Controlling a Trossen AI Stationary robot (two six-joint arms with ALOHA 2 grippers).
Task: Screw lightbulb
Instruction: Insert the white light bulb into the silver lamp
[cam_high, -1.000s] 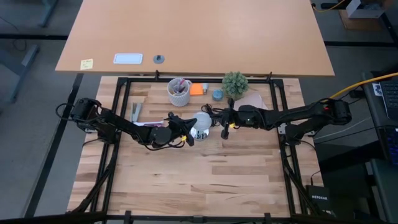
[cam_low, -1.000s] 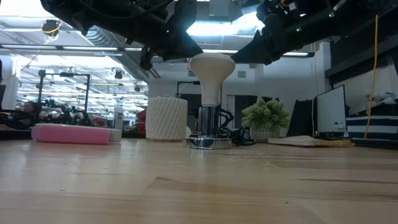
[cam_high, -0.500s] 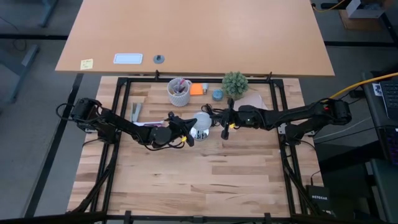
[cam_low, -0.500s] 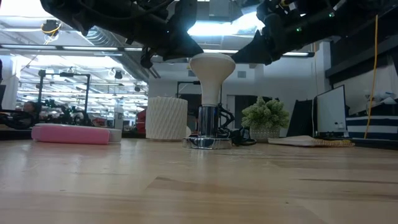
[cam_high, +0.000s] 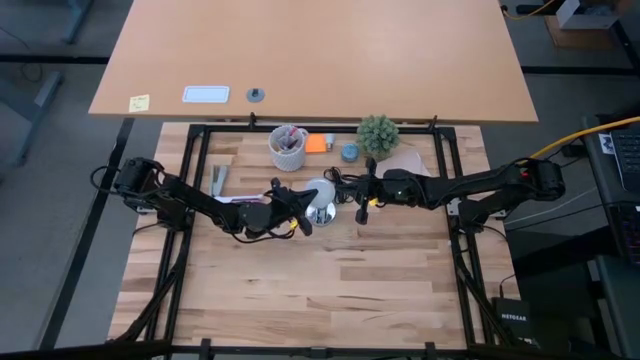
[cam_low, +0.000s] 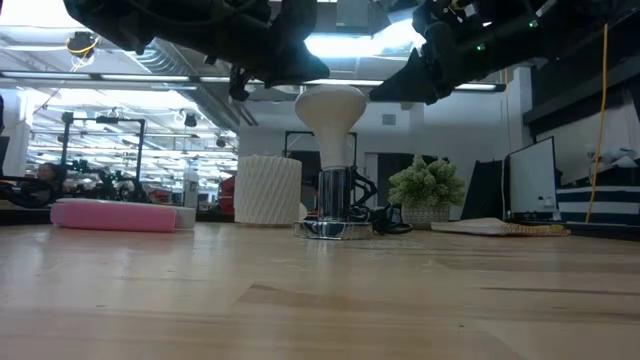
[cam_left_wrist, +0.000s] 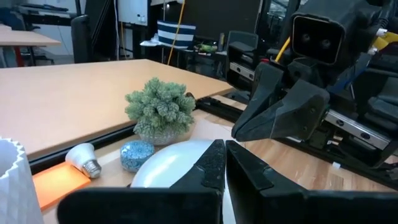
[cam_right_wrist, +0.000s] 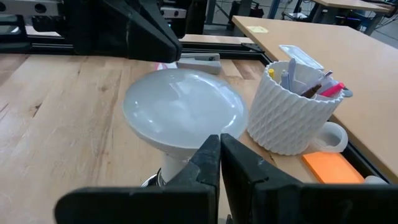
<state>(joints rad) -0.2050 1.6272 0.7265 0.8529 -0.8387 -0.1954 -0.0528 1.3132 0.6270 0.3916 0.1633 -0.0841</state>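
Observation:
The white frosted lightbulb (cam_low: 330, 110) stands base-down in a silvery round fitting (cam_low: 335, 205) at the table's middle, its dome (cam_high: 320, 190) uppermost. My left gripper (cam_high: 303, 212) comes in level from the table's left, shut, with its fingers over the dome's top (cam_left_wrist: 168, 165). My right gripper (cam_high: 358, 200) comes from the table's right, also shut, its tips close beside the dome (cam_right_wrist: 180, 109). Whether the right tips touch the bulb I cannot tell. My left gripper lays its shut fingers (cam_left_wrist: 217, 158) on the top of the bulb's dome (cam_low: 315, 92), coming level from the table's left. Nothing sits between the fingers. The bulb stays in the fitting, its dome leaning slightly toward the left arm.
A white ribbed cup of pens (cam_high: 288, 147), an orange pad (cam_high: 317, 143), a small blue thing (cam_high: 349, 152) and a little plant (cam_high: 378, 132) stand at the far edge. A small spare bulb (cam_left_wrist: 84, 158) lies by the pad. A pink block (cam_low: 115, 215) lies at the left.
My left gripper has rolled a little about its own line without leaving its place. The bulb's dome has shifted slightly toward the table's left under it, while the fitting has stayed where it was.

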